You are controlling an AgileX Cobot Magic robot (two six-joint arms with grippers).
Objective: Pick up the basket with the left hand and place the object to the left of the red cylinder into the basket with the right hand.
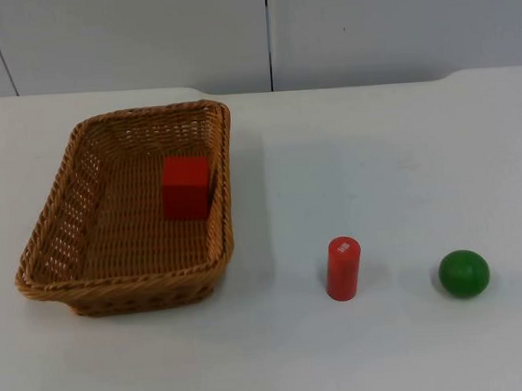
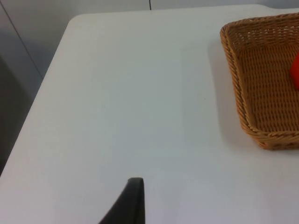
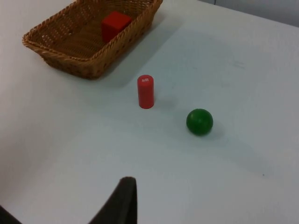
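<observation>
Both end effectors above the desk, finger state cannot be told.

Left end effector [image 2: 133,203] hangs over bare desk [image 1: 374,153] beside the basket [image 1: 59,225]; right end effector [image 3: 124,200] near one green ball [image 1: 463,273]. One red cylinder [image 1: 342,268] stands upright between ball and basket. One red block [image 1: 186,188] lies inside the basket.

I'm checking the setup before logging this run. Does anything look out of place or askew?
One thing: the red block already lies inside the basket, against its right wall, and the basket sits askew on the table. The red cylinder stands upright, the green ball beside it. Nothing looks spilled or damaged.
</observation>
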